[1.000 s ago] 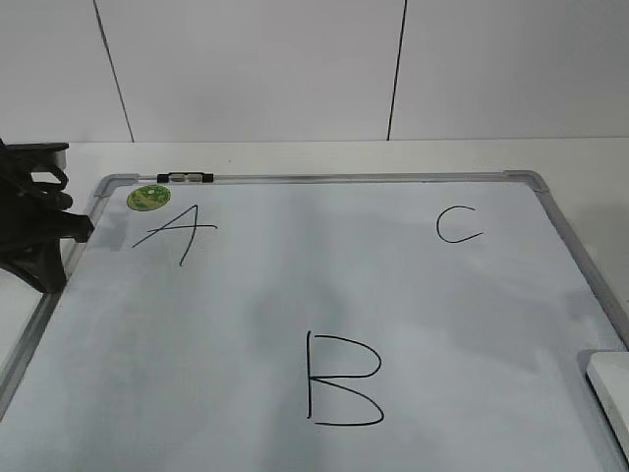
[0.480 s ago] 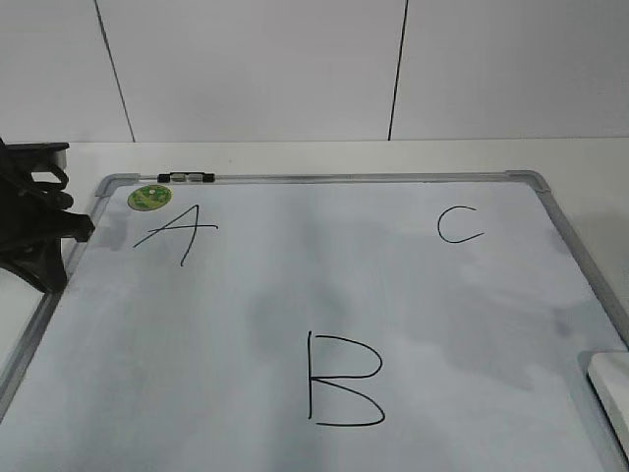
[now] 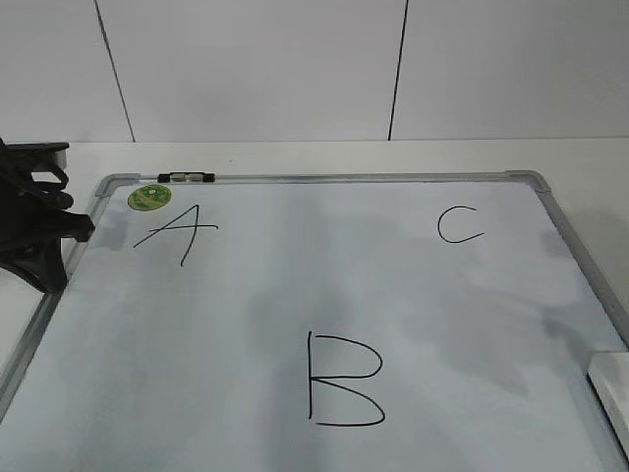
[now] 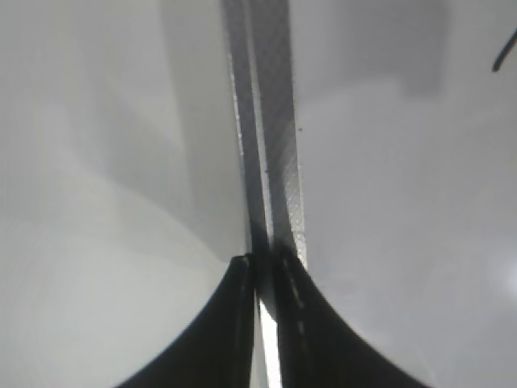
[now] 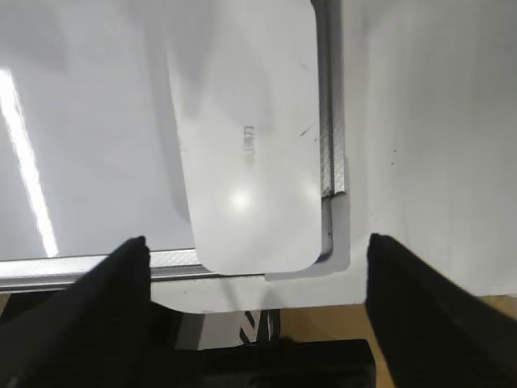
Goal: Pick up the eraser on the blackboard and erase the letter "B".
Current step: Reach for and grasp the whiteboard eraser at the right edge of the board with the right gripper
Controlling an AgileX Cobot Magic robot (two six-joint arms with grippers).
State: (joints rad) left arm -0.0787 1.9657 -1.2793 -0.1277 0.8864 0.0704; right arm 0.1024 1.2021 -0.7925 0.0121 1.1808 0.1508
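Note:
The blackboard (image 3: 324,285) is a pale board with a grey frame and lies flat on the table. A big black letter "B" (image 3: 344,379) is drawn at its lower middle. The white eraser (image 3: 614,385) lies at the board's lower right corner, cut off by the frame edge. In the right wrist view the eraser (image 5: 246,137) lies ahead of my right gripper (image 5: 258,267), whose fingers are spread wide and empty. My left gripper (image 3: 39,231) rests at the board's left edge. In the left wrist view its fingers (image 4: 265,271) are together over the frame (image 4: 271,162).
An "A" (image 3: 177,231) and a round green sticker (image 3: 149,197) are at the board's top left, a "C" (image 3: 459,224) at the top right. A small black-and-white marker (image 3: 187,177) lies on the top frame. A white wall stands behind.
The shadow on the board's right side has shifted down toward the eraser. The left arm has not moved.

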